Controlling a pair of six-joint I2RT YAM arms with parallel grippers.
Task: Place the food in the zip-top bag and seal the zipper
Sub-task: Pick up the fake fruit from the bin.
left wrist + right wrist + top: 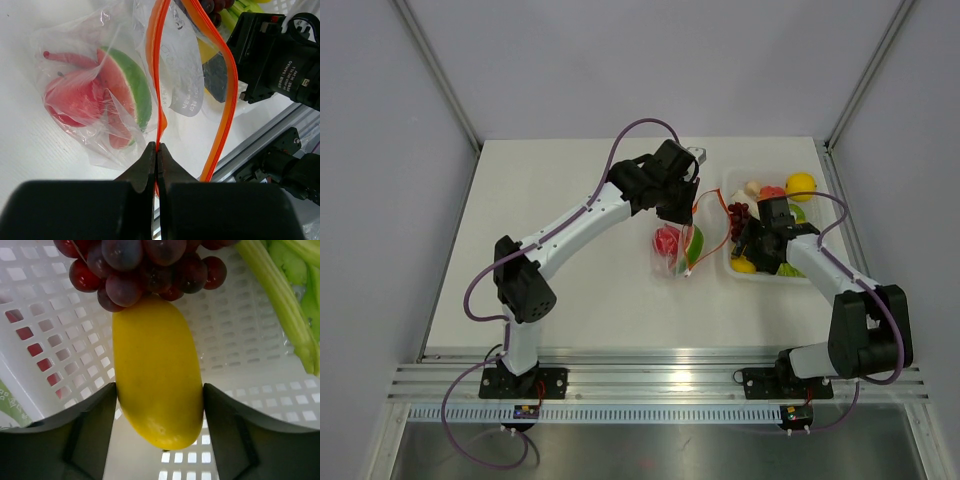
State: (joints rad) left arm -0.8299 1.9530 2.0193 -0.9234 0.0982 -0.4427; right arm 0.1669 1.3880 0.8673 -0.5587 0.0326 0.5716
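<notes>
Yellow toy fruit (157, 380) is clasped across its short axis by the right gripper (159, 388), down in the white tray (50, 340). The zip-top bag (675, 250), zipper (162, 115) pinched open by the left gripper (157, 150), is parked just to its left.

Jaws tight on orange zipper (155, 60)

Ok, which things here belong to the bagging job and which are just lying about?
Job: zip-top bag, zipper, watermelon slice, red fruit, yellow fruit between the right fingers, grapes, green stalk.
Lying about: white tray, purple cables.
</notes>
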